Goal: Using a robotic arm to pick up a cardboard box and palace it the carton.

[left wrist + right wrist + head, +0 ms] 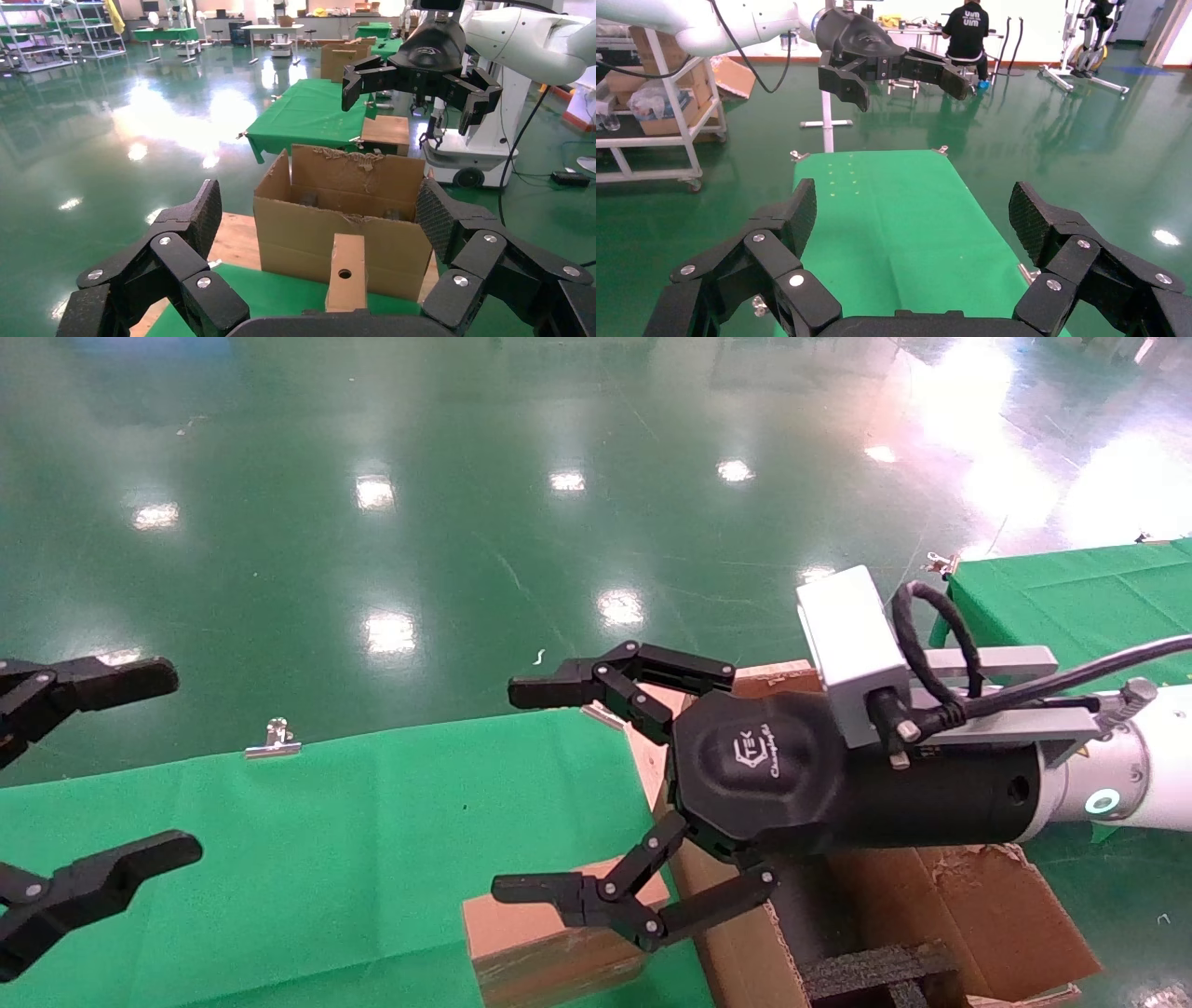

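Observation:
The cardboard box (549, 938) lies on the green table next to the carton (987, 905), which holds black foam (875, 971). In the left wrist view the box (346, 270) shows its narrow face with a round hole, in front of the carton (302, 232). My right gripper (523, 790), on the white robotic arm (1145, 775), hovers open and empty over the box and the carton's near flap. It also shows in the left wrist view (422, 77). My left gripper (166, 762) is open and empty at the table's left end, facing the box.
The green cloth table (326, 822) has metal clips (275, 738) on its far edge. A second green table (1071, 598) stands at the right. The shiny green floor lies beyond. The right wrist view shows the green table (891, 210) and the left gripper (898, 70) far off.

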{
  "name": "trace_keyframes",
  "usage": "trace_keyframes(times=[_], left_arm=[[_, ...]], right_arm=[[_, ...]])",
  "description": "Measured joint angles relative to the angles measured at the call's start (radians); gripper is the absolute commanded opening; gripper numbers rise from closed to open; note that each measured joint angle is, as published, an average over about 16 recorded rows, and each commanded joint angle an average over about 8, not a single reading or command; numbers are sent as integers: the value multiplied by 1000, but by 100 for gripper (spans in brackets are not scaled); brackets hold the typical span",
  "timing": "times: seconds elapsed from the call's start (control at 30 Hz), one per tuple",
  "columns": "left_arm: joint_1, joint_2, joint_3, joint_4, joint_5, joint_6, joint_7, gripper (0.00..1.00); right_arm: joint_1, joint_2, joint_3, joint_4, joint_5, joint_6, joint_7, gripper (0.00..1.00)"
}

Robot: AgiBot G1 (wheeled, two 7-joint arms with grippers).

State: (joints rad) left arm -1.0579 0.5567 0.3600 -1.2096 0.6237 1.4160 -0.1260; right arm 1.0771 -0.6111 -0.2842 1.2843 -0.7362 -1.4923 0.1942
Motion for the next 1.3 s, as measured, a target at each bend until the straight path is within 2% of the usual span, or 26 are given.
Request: trace_keyframes(times=[0.37, 0.4, 0.6, 0.63, 0.67, 0.93, 1.3], left_arm=[[0, 0, 0, 0, 0, 0, 0, 98], [0, 0, 0, 0, 0, 0, 0, 89], [0, 0, 0, 0, 0, 0, 0, 14], [0, 0, 0, 0, 0, 0, 0, 3], [0, 0, 0, 0, 0, 0, 0, 0], [0, 0, 0, 0, 0, 0, 0, 0], [0, 0, 0, 0, 0, 0, 0, 0]], right_arm=[[0, 0, 0, 0, 0, 0, 0, 100], [0, 0, 0, 0, 0, 0, 0, 100], [0, 0, 0, 0, 0, 0, 0, 100], [0, 0, -1, 0, -2, -1, 0, 100], [1, 1, -2, 0, -4, -1, 1, 100], [29, 2, -43, 5, -89, -6, 23, 100], [162, -51, -187, -12, -381, -40, 75, 100]])
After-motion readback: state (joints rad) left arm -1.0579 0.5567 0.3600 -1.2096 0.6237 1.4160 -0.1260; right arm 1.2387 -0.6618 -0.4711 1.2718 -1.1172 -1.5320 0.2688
